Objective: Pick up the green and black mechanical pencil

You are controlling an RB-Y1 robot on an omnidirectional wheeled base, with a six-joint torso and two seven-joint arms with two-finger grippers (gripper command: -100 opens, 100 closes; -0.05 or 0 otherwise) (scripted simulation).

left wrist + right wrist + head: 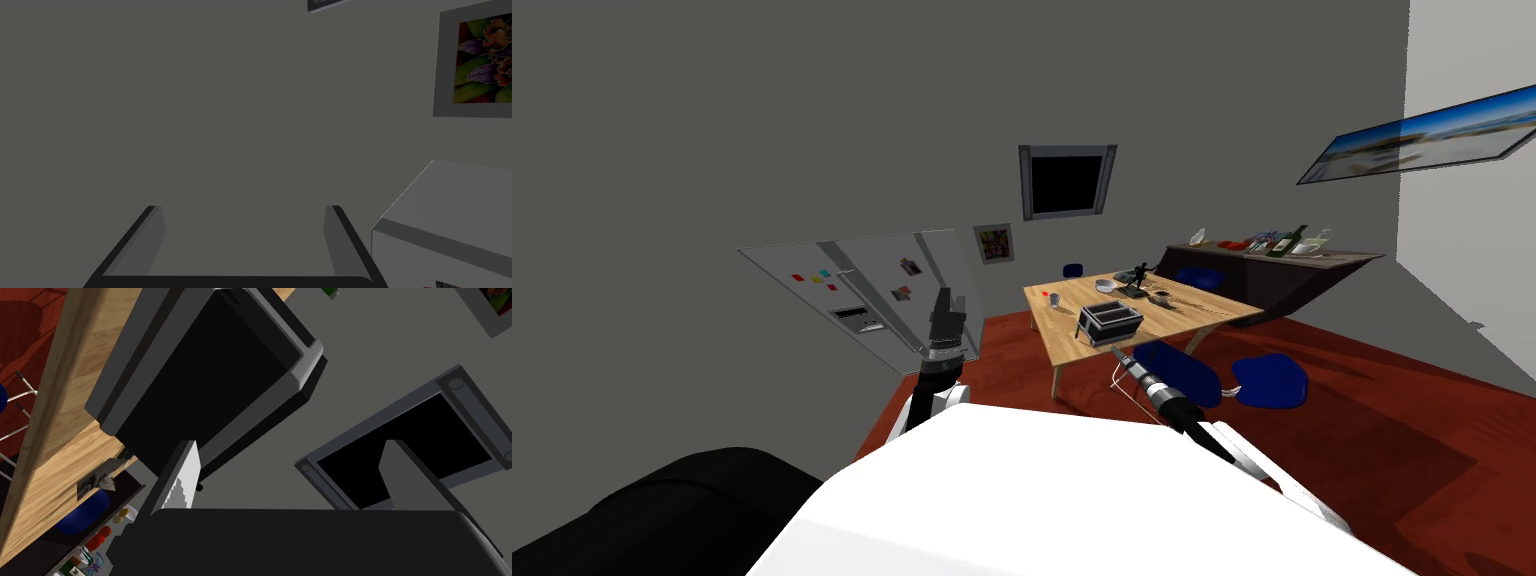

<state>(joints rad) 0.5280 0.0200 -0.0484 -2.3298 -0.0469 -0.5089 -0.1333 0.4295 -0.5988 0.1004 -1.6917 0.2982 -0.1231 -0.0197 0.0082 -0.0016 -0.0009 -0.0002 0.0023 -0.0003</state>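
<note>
Hovering at the edge of the table [1072,340] beside a black box [210,373], the right gripper [292,450] is wide open, empty. The left gripper [243,212], raised, is open and empty too. The pencil is too small to spot there; likely light, slick: pinch mid-barrel.

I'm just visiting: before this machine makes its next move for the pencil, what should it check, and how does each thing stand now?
1. Right pincer open: ok, fingers stand apart.
2. Right pincer at the table: ok, near its edge, beside the dark box.
3. Pencil found: cannot tell; things on the table are too small to name.
4. Way ahead free: probably not ok; the dark box sits close before the fingers.
5. Left pincer out of the way: ok, open, raised by the fridge.
</note>
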